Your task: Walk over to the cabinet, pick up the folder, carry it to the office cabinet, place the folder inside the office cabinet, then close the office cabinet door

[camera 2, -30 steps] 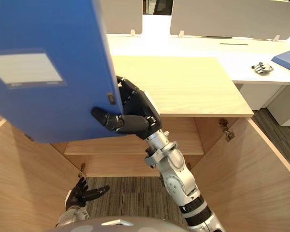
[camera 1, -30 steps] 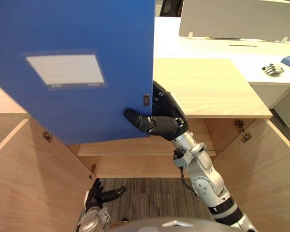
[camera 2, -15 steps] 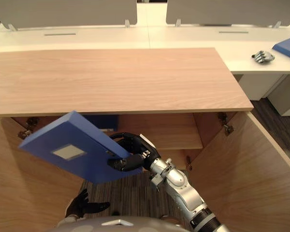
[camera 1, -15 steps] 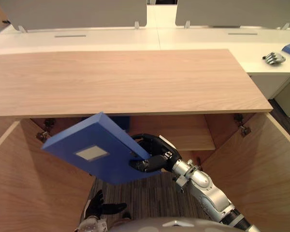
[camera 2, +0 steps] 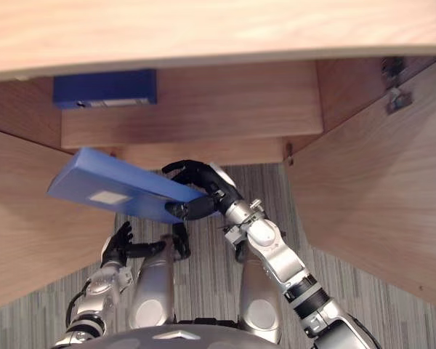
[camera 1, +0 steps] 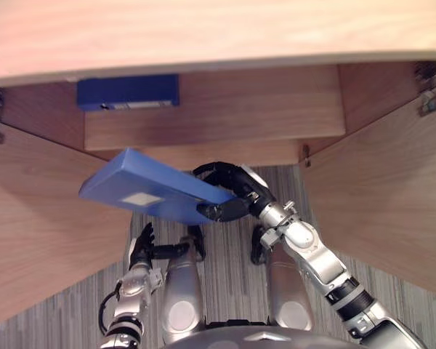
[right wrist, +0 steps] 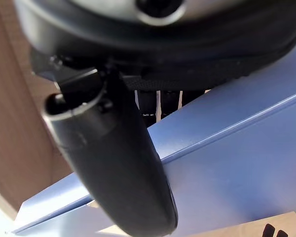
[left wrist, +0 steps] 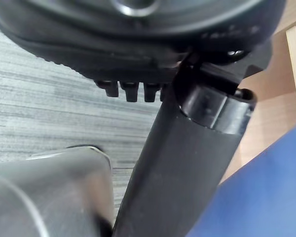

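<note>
Striped carpet [camera 1: 229,285] under folder [camera 1: 142,193] (near corner hidden) in pinch of right robot hand [camera 1: 236,196]; left robot hand [camera 1: 141,251] spread.

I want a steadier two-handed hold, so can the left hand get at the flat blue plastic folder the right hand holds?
Probably yes. The left hand hangs open below the flat blue plastic folder, with nothing between them; the right hand grips only one end.

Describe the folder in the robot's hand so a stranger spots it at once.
Find the open wooden cabinet. Before its opening, the right hand grips a blue folder. Unlike the darker folder lying on the shelf inside, it is tilted in mid-air, white label up.
</note>
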